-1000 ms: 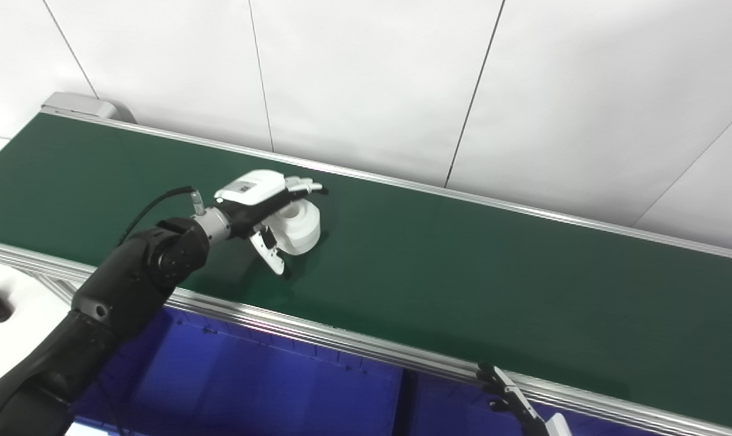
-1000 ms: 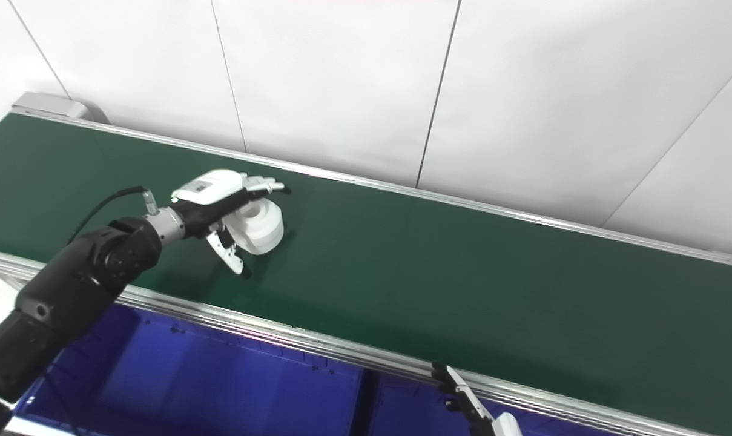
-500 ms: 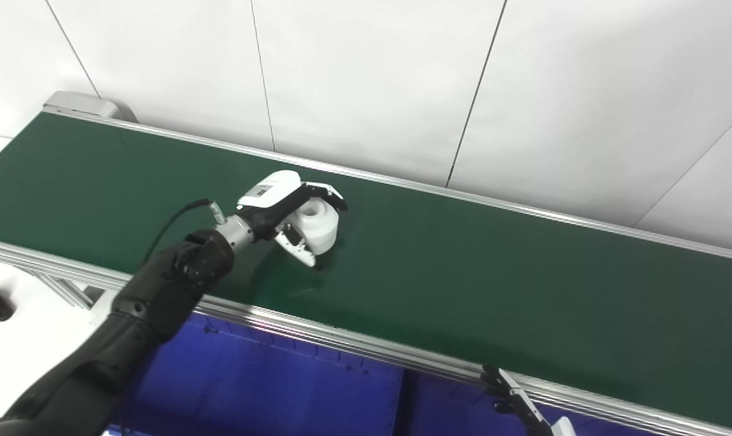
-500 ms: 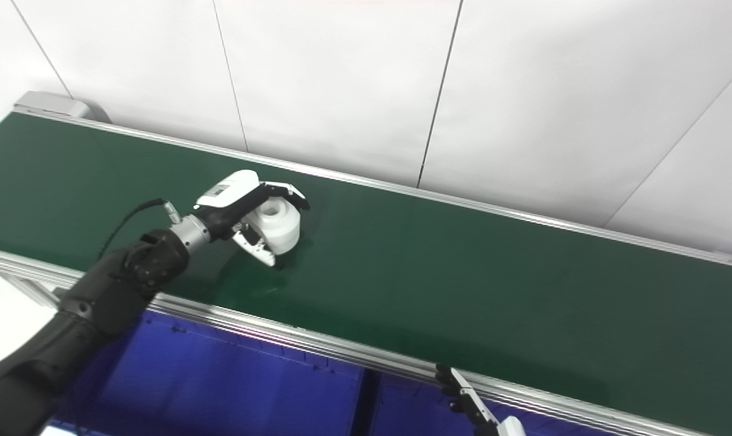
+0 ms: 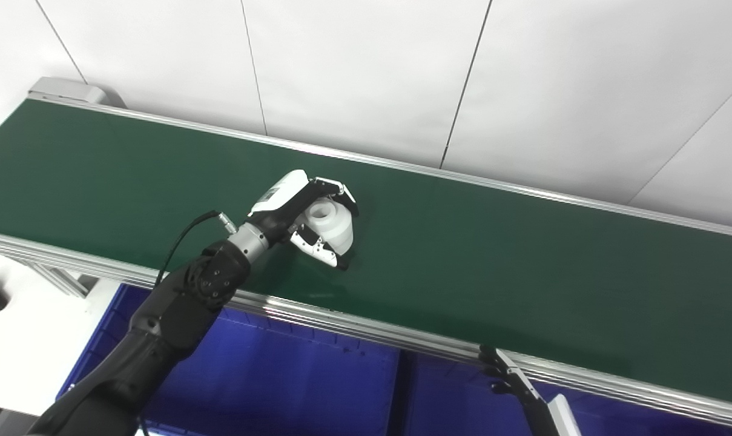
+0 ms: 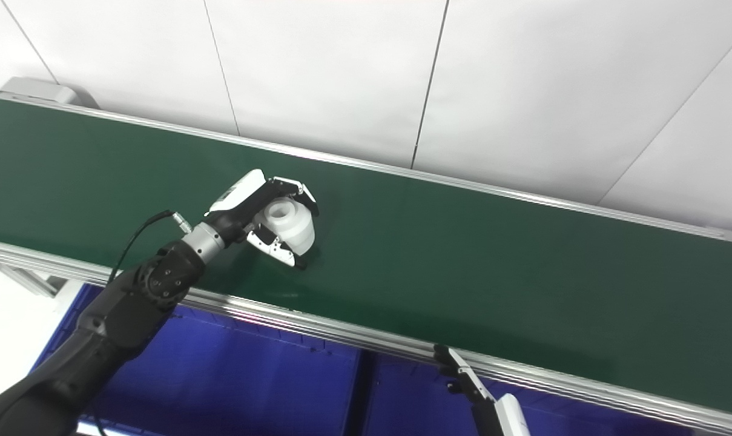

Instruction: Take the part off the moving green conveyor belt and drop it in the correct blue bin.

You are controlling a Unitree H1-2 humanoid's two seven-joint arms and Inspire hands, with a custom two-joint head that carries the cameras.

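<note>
You see the left hand (image 6: 267, 209) wrapped around the white stepped plastic cylinder part (image 6: 289, 225), fingers (image 6: 295, 188) curled over its far side, thumb against its near side, on the dark green conveyor belt (image 6: 462, 260). Right hand (image 6: 468, 381): dark fingers and part of the white hand body show, above the deep blue plastic bin (image 6: 250, 381) below the belt's aluminium rail (image 6: 341, 336).

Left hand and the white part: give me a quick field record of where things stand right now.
left hand: wrapped around the white part, fingers above, thumb below
white part: on the green belt, lift-off unclear
right hand: low, at the belt's near rail, holding nothing visible; only partly in frame
blue bins: below the near rail, no part seen inside
</note>
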